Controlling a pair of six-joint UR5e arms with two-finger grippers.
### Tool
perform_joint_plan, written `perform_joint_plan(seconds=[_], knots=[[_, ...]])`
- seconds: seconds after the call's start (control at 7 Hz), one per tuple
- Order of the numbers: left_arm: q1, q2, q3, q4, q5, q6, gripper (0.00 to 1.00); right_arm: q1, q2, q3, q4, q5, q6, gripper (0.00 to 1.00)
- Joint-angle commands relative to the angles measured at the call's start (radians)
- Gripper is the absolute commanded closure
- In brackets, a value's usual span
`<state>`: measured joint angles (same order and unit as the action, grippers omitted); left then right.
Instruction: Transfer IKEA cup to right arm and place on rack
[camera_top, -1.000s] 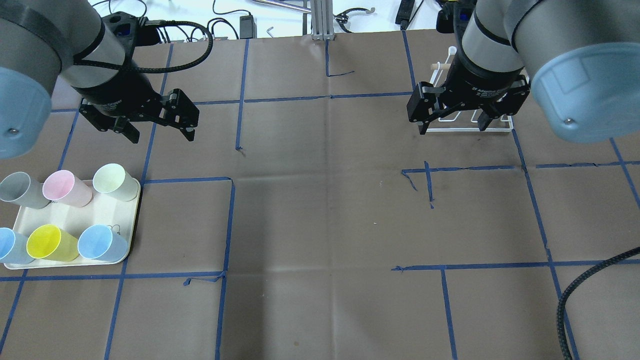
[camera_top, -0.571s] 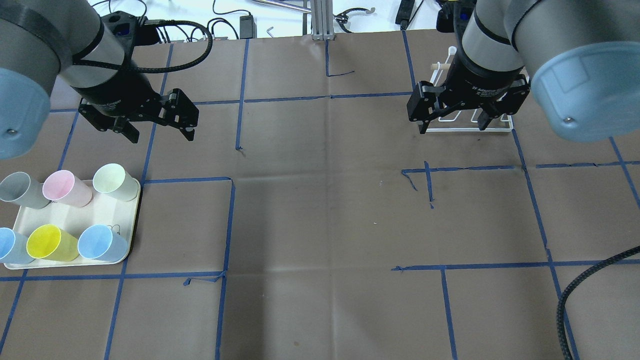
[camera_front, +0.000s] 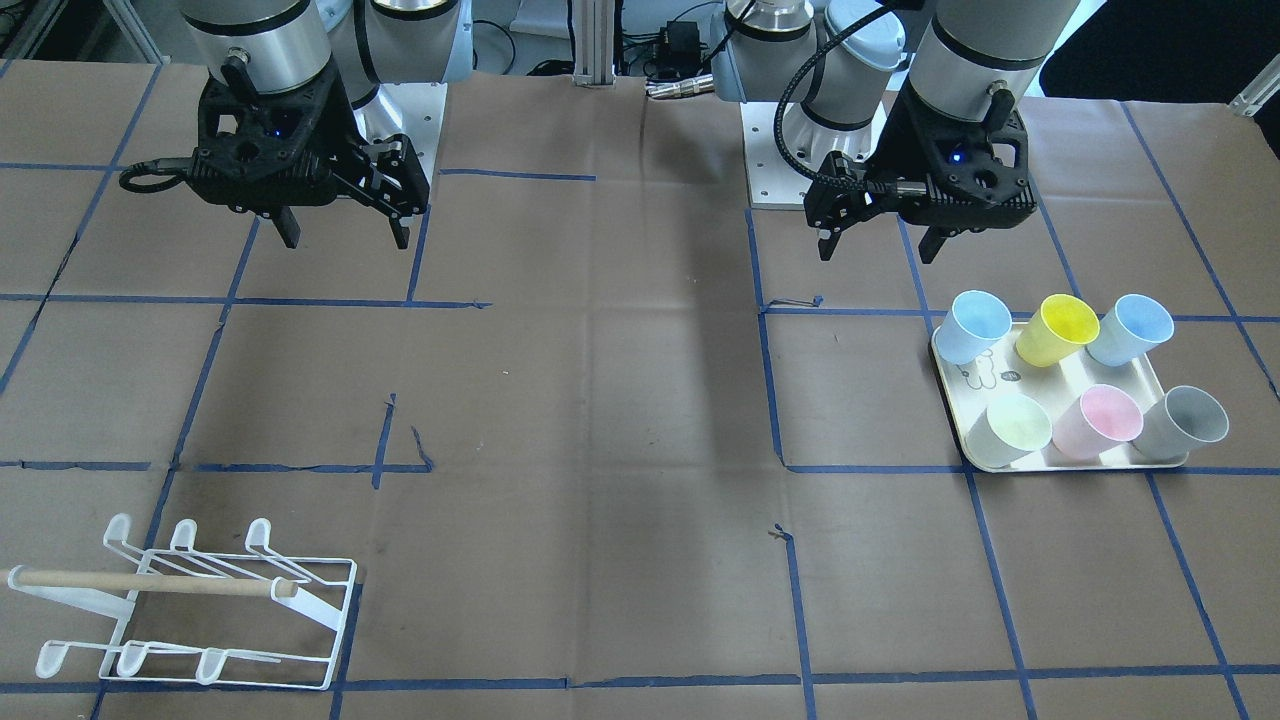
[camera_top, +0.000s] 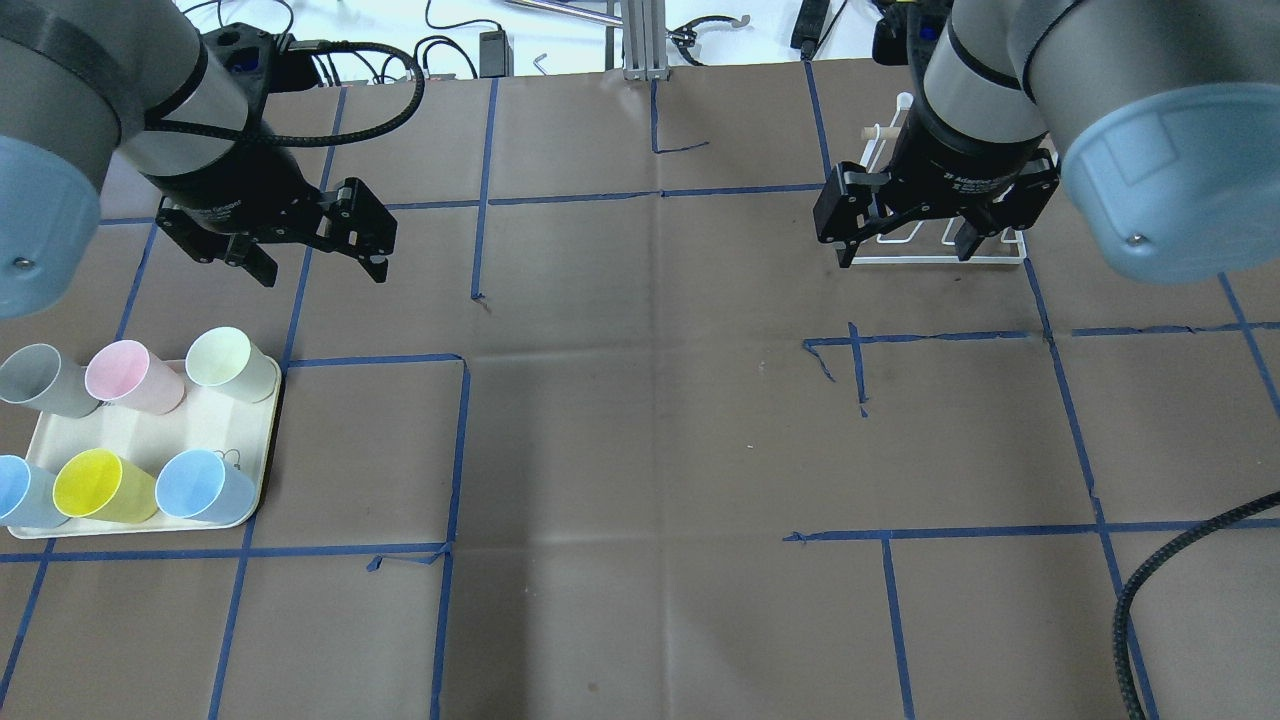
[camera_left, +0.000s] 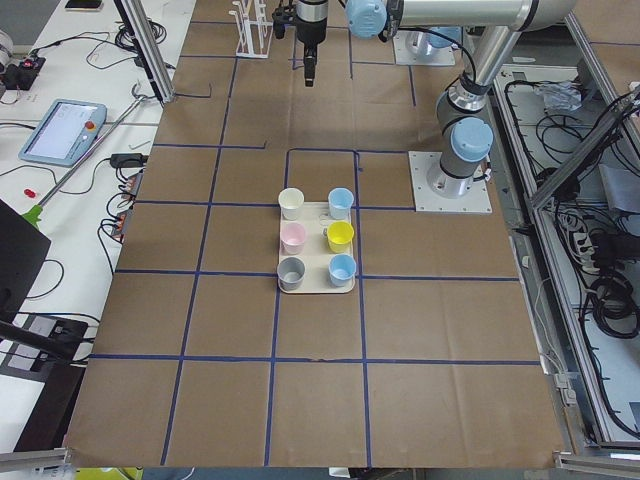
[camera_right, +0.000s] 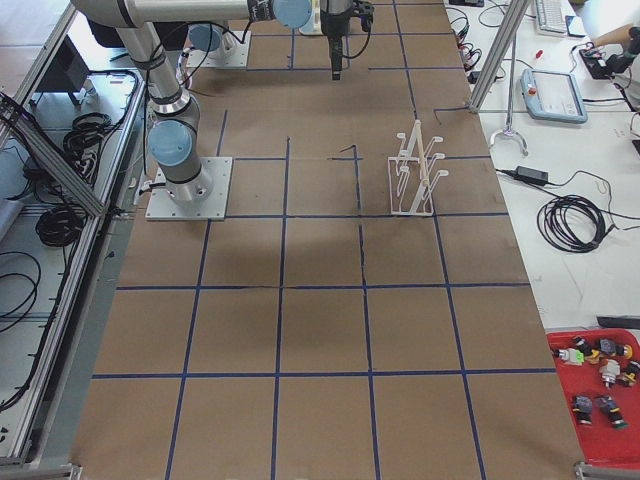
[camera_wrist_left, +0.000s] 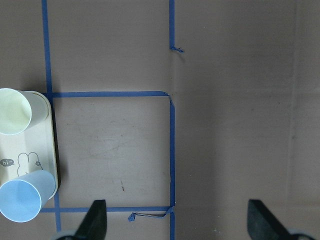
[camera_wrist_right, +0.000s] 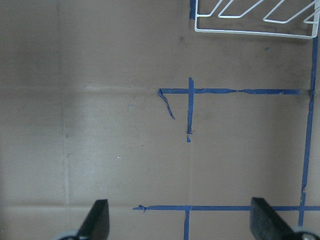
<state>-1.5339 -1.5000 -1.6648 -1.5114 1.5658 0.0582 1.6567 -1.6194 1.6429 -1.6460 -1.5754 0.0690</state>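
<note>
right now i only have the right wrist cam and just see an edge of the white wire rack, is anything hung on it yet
Observer: No. The rack is bare, with nothing on its prongs.
Operator: so where do i find one to hang
Observer: Six cups stand upright on a cream tray on the robot's left side of the table.
Operator: has the left claw got one
Observer: No. The left claw is open and empty, off to the side of the tray.
</note>
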Motion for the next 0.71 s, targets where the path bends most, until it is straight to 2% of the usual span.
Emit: perform_joint_plan(seconds=[0.0, 0.29, 0.57], knots=[[0.042, 0.001, -0.001, 0.002, -0.004, 0.084, 0.0, 0.0, -0.001, 0.0, 0.0, 0.0, 0.0, 0.0], [0.185, 0.003, -0.003, 0.01, 0.005, 0.223, 0.0, 0.0, -0.001, 0.0, 0.0, 0.0, 0.0, 0.0], [0.401, -0.008, -0.004, 0.003, 0.006, 0.467, 0.0, 0.0, -0.001, 0.0, 0.0, 0.0, 0.0, 0.0]])
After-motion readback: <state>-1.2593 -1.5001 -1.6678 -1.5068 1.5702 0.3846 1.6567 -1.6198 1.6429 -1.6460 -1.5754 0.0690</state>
